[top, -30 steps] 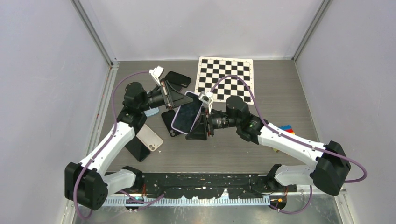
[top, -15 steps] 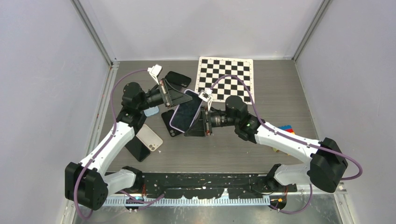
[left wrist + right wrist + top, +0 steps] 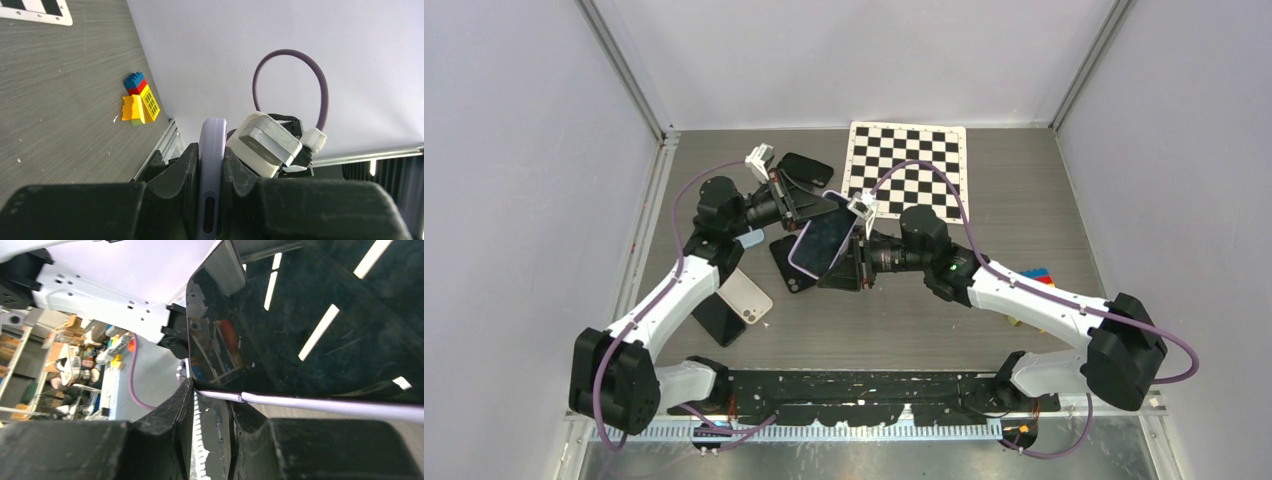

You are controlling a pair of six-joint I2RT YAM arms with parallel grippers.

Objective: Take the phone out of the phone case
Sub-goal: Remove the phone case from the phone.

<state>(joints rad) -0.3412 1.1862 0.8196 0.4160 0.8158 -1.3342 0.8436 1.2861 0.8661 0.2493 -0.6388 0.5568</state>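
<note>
We see the phone point(image 3: 822, 243) held up off the surface point(image 3: 1024, 200), just off the near left corner of the checkerboard point(image 3: 907, 160). Its dark screen tilts upward, and it sits inside the lavender phone case point(image 3: 796, 262), whose rim shows all round the glass.

The left pincer point(image 3: 809, 205) comes in from the side away from the checkerboard and is closed on the upper end of the phone case. In the left wrist view, its two black fingers point(image 3: 186, 167) press the rounded lavender rim point(image 3: 211, 150) from both sides, with no gap showing.

The right pincer point(image 3: 849, 262) reaches in from the side nearer the arm bases, below the checkerboard's near edge. In its own view the right pincer point(image 3: 210, 405) has its fingers point(image 3: 175, 412) a little apart, with the thin lavender edge point(image 3: 325, 402) lying across their tips, and the glossy screen point(image 3: 300, 315) rises above them.

Several other phones lie flat on the surface to the left of the checkerboard. One is black point(image 3: 805, 168) and close to its left edge, and a pale one point(image 3: 744, 295) lies well nearer the bases. A cluster of toy bricks point(image 3: 1036, 273) rests off the checkerboard's near right corner.
</note>
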